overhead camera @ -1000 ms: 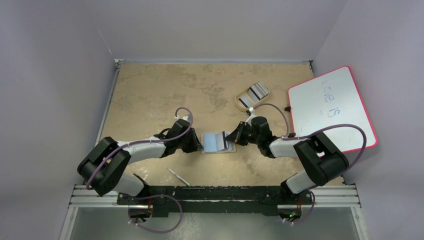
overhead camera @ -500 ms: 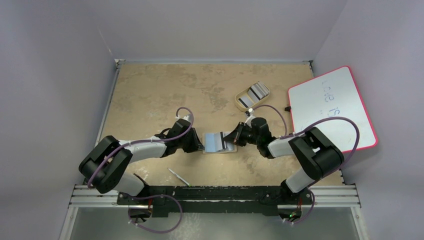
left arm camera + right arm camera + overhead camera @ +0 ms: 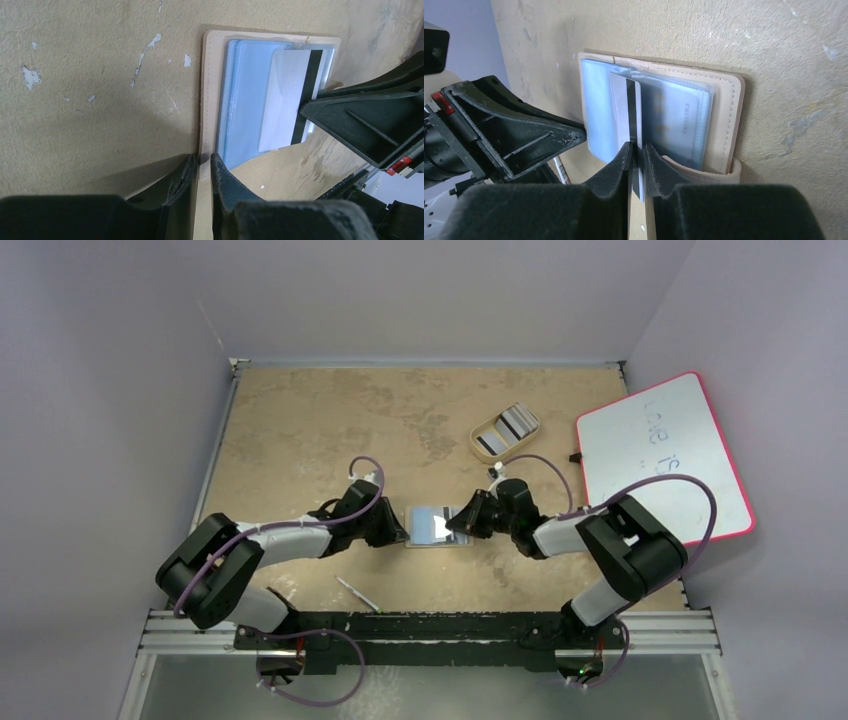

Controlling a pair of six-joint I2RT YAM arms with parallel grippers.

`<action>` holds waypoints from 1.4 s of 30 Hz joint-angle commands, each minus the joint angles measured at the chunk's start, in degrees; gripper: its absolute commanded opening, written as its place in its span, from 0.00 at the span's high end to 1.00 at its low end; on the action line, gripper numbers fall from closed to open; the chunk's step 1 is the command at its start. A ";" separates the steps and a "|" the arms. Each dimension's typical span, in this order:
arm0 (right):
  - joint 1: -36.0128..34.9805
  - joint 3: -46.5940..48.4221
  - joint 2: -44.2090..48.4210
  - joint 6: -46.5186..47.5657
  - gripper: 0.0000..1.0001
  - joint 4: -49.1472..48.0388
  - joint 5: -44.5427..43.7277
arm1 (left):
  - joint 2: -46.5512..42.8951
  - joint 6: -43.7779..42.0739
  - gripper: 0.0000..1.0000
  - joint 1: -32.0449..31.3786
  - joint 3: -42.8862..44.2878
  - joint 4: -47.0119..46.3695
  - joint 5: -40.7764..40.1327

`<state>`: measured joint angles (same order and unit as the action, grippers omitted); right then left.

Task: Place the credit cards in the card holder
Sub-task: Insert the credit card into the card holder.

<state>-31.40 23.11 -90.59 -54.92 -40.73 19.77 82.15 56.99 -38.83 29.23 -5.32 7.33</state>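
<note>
The tan card holder (image 3: 420, 530) lies open mid-table, its blue-grey pockets up (image 3: 250, 100) (image 3: 684, 117). My left gripper (image 3: 403, 533) (image 3: 203, 162) is shut on the holder's tan left edge. A pale credit card (image 3: 441, 525) with a dark stripe (image 3: 285, 100) (image 3: 629, 107) lies slanted over the pockets, its far end tucked at a pocket mouth. My right gripper (image 3: 455, 523) (image 3: 638, 150) straddles the card's near end, jaws a little apart around it. More credit cards (image 3: 508, 426) sit in the tray.
A beige oval tray (image 3: 473, 442) stands at the back right of centre. A pink-edged whiteboard (image 3: 660, 455) leans at the right wall. A thin white stick (image 3: 356, 593) lies near the front edge, left of centre. Walls close in on both sides.
My right gripper has come down a little toward the holder, and its jaws have parted slightly. The left gripper has kept its hold.
</note>
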 commanded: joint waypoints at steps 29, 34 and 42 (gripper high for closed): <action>-6.66 10.63 5.28 6.50 0.59 23.53 -14.81 | -1.03 4.19 0.86 -1.56 -3.30 -7.49 1.49; -6.66 12.82 6.60 8.32 0.60 28.64 -16.91 | -1.39 4.12 0.86 -1.60 -3.16 -7.21 1.71; -6.66 15.43 9.27 9.95 0.57 34.77 -19.93 | -2.30 4.28 0.85 -1.67 -2.69 -6.24 1.85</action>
<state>-37.93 35.83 -83.42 -46.78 -9.87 3.01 81.67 60.75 -40.21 26.33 -10.20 8.60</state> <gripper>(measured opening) 0.415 0.144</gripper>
